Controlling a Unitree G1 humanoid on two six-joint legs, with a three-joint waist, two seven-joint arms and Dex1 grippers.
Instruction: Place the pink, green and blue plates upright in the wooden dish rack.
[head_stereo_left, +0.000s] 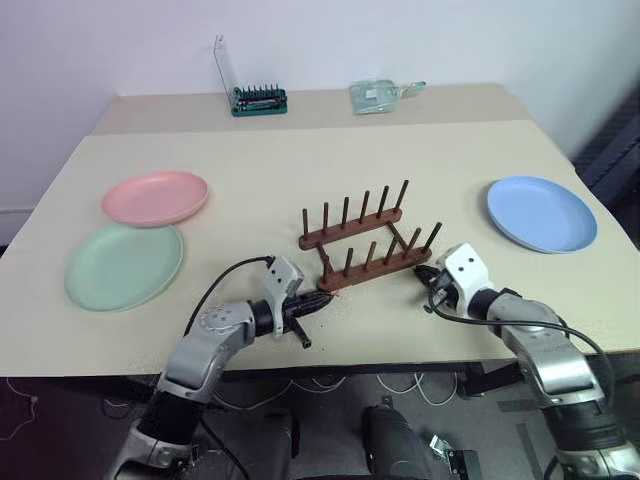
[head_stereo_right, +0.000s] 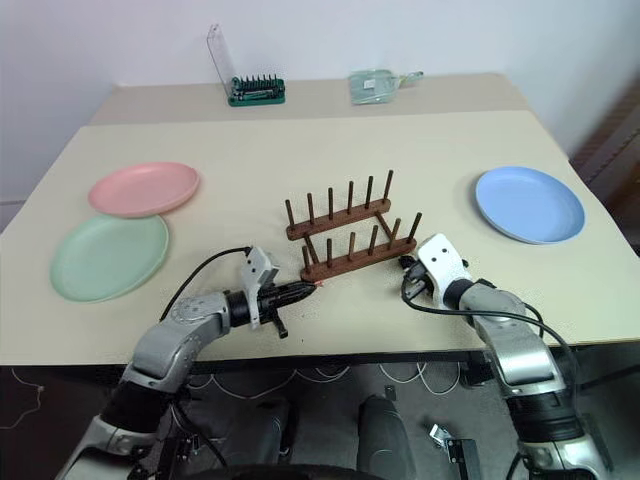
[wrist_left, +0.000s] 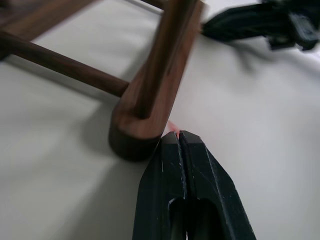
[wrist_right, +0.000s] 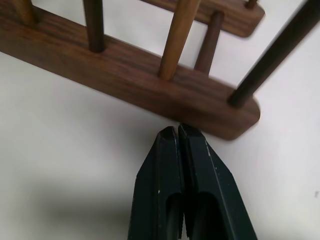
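Matte plastic, the pink plate, green plate and blue plate lay flat, well apart from the wooden dish rack, looking light, stiff, best pinched at the rim, while the left gripper and right gripper, both closed and empty, pressed close against the rack's near rail ends.

The dish rack stands mid-desk, between 2 plates at the left and 1 plate at the right. The left end effector and the right end effector sit at the ends of its near rail.
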